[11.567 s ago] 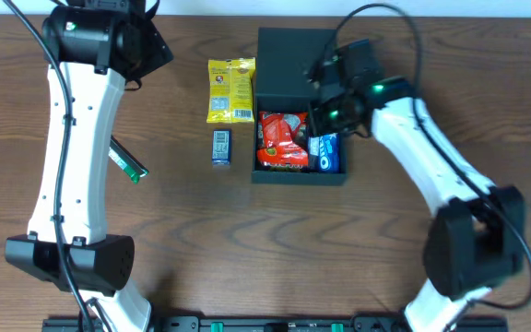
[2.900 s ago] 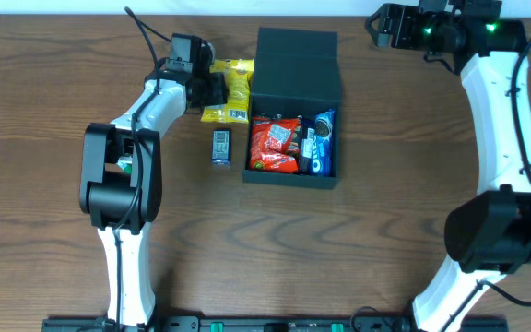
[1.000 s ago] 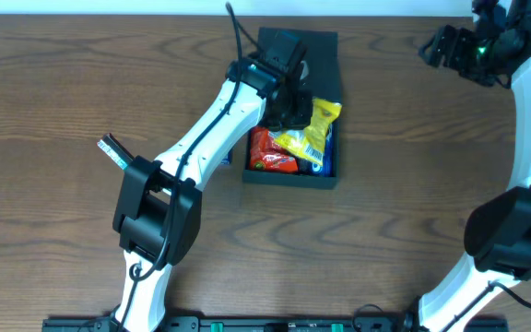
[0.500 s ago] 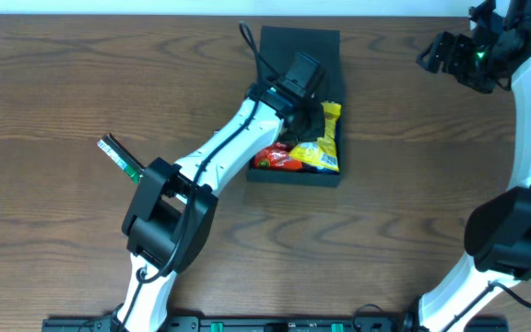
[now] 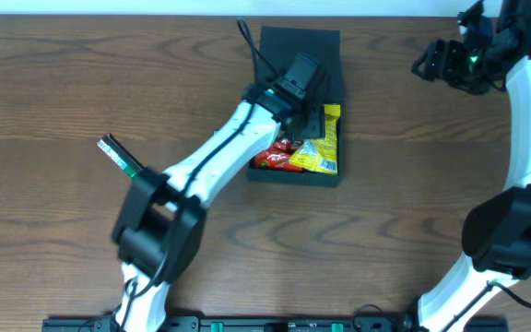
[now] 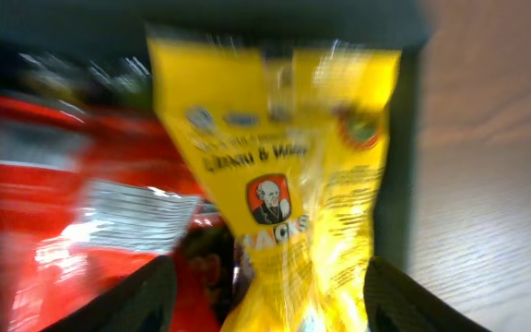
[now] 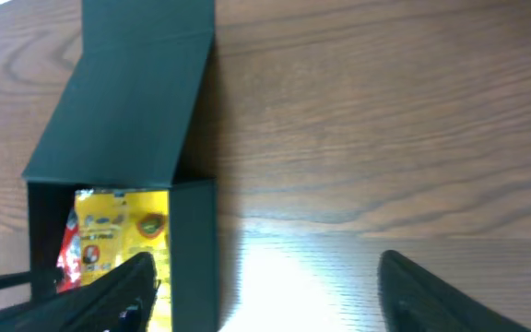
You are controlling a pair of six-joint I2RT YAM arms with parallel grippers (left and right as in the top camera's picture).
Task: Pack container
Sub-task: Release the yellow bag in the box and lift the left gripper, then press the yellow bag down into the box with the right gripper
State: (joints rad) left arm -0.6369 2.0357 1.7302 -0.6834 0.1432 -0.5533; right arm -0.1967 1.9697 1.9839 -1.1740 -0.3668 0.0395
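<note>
The container (image 5: pixel 332 177) is a dark box whose open lid (image 5: pixel 299 48) lies flat behind it. Inside lie a red snack packet (image 5: pixel 271 159) and a yellow snack packet (image 5: pixel 324 148), the yellow one on the right side. My left gripper (image 5: pixel 312 115) hovers over the box, open. In the left wrist view the yellow packet (image 6: pixel 284 175) lies loose between the spread fingers (image 6: pixel 132 300), beside the red packet (image 6: pixel 72 203). My right gripper (image 5: pixel 427 65) hangs open and empty at the far right. Its wrist view shows the container's wall (image 7: pixel 196 249) and the yellow packet (image 7: pixel 123 231).
A small green-and-clear stick (image 5: pixel 120 157) lies on the wooden table (image 5: pixel 63 83) at the left, near my left arm. Bare wood (image 7: pixel 385 138) stretches to the right of the container, under my right gripper (image 7: pixel 265 263).
My left gripper carried the yellow packet down into the right side of the box and opened, letting it go. The right gripper opened and moved to the far right.
</note>
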